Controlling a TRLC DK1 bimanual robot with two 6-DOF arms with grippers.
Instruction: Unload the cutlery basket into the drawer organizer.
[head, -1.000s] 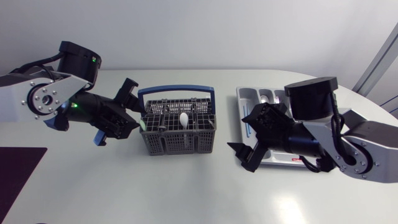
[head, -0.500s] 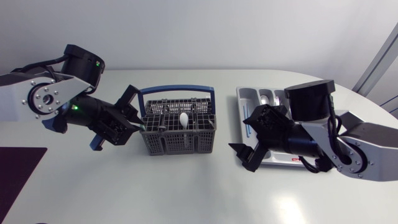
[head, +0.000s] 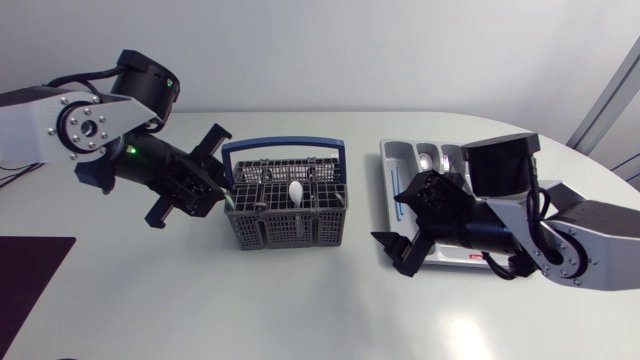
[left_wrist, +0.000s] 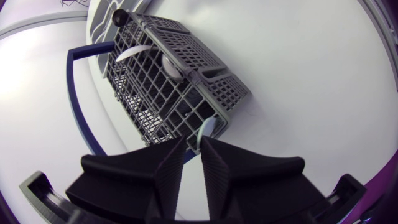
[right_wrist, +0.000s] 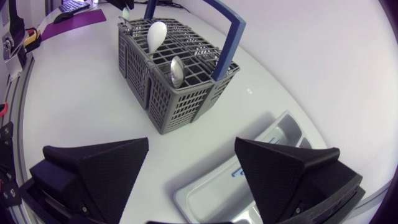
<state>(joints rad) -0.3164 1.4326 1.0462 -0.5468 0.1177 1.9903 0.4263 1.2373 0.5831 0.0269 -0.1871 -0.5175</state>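
The grey cutlery basket (head: 290, 212) with a blue handle stands mid-table; a white spoon (head: 295, 190) sticks up in it. My left gripper (head: 218, 190) is at the basket's left end, shut on a pale green utensil (left_wrist: 205, 129) that rises from the corner compartment (left_wrist: 217, 102). My right gripper (head: 396, 226) hangs open and empty over the near-left part of the grey drawer organizer (head: 402, 152). In the right wrist view the basket (right_wrist: 168, 93) shows the white spoon (right_wrist: 155, 31) and a metal spoon (right_wrist: 176, 70), ahead of the gripper (right_wrist: 193, 180).
A blue-handled piece (head: 398, 205) lies in the organizer's left slot, and metal cutlery (head: 428, 157) lies at its far end. A dark purple mat (head: 30, 270) covers the table's front left corner. Bare white table (head: 280, 300) lies in front of the basket.
My left gripper has closed its fingers on the pale green utensil at the basket's left end, and has turned slightly. The right arm has barely shifted.
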